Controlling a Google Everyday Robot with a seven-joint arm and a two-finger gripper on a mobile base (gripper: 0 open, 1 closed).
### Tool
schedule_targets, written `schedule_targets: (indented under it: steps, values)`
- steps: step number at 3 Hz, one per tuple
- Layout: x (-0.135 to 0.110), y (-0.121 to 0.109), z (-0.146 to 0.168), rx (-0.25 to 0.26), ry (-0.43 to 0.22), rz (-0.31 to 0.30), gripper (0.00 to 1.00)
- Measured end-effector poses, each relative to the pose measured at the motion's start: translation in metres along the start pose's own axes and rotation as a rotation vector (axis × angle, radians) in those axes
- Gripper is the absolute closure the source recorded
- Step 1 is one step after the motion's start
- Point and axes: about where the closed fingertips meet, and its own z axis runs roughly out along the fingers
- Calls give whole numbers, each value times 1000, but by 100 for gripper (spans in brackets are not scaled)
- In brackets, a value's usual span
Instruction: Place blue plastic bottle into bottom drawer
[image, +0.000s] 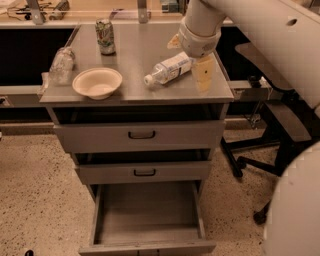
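Blue plastic bottle (167, 70) lies on the desk (135, 50) beneath the wide-spread, empty hand (189, 62); a bowl (97, 82) sits left of the bottle.

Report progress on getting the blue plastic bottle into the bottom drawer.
Done: the bottom drawer stands pulled open. In hand: the gripper, open, hangs at the base end of the blue plastic bottle, which lies on its side on the cabinet top, ungrasped. Left: grasp, lift, lower into the drawer.

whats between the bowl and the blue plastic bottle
Nothing: the camera view shows only bare grey cabinet top between the bowl and the blue plastic bottle. The open gripper is at the bottle's other end.
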Motion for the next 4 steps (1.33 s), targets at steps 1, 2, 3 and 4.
schedule_targets:
  steps: [1, 2, 3, 4]
  values:
    - [7, -37, 25, -18, 30, -38, 0]
    - [9, -57, 38, -23, 40, -61, 0]
    - [5, -74, 54, -25, 20, -91, 0]
    - [-4, -79, 75, -54, -13, -115, 24]
